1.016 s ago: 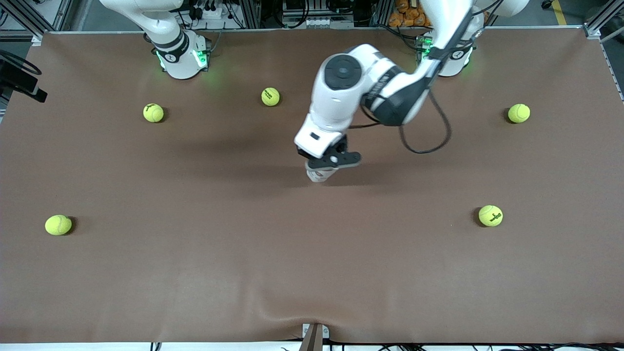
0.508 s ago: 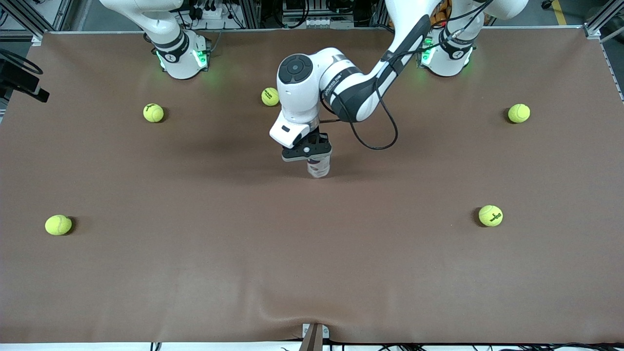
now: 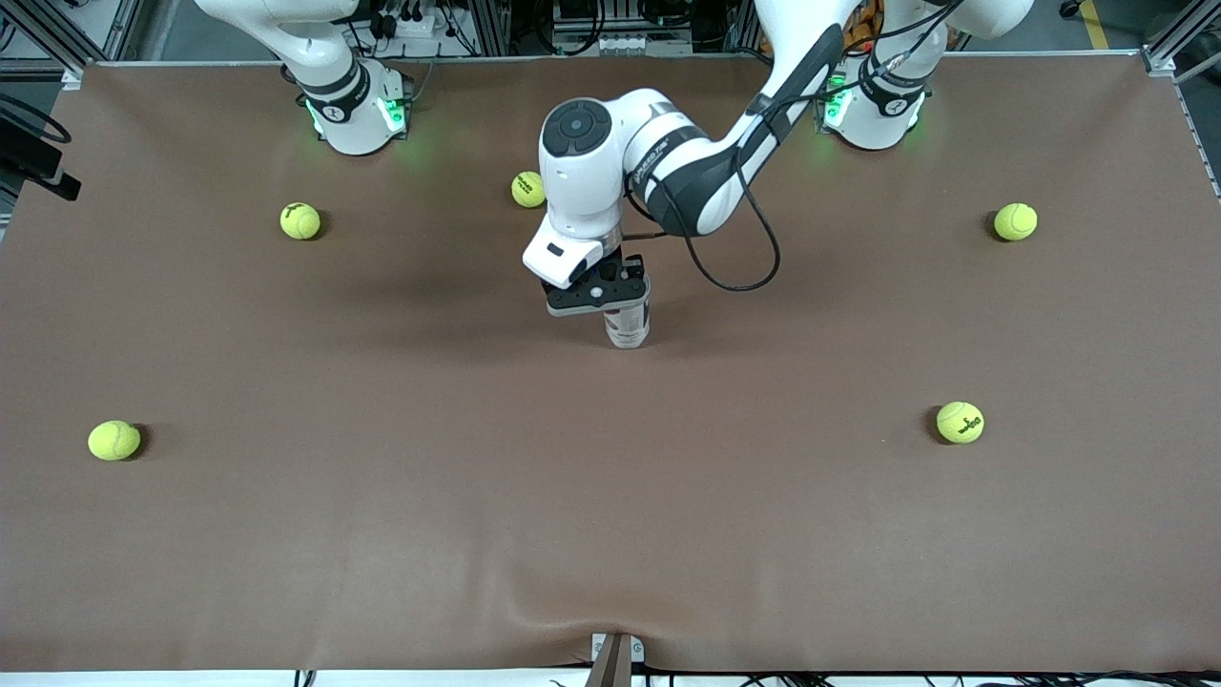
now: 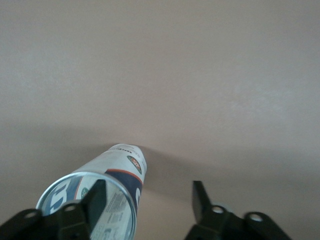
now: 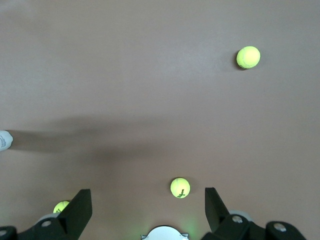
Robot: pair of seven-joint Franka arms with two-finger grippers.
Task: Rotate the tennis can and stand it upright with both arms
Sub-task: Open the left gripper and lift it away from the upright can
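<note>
Since the earlier frame the left gripper (image 3: 599,296) has descended slightly; fingers spread, holding nothing, just above the tennis can (image 3: 627,325), which stands upright mid-table, long axis vertical, beside one fingertip (image 4: 98,196); right gripper (image 5: 145,210) waits open, empty, well apart.

From my station the table (image 3: 286,534) wears a matt brown cloth-like cover, smooth except for a slight pucker at the edge nearest the front camera. The tennis can (image 4: 102,192) looks like glossy plastic with a printed label and a silvery rim, and the tennis balls (image 3: 960,422) look fuzzy and matt. The left arm (image 3: 610,162) has shiny white plastic shells, and the left gripper (image 4: 147,200) is matt black.
</note>
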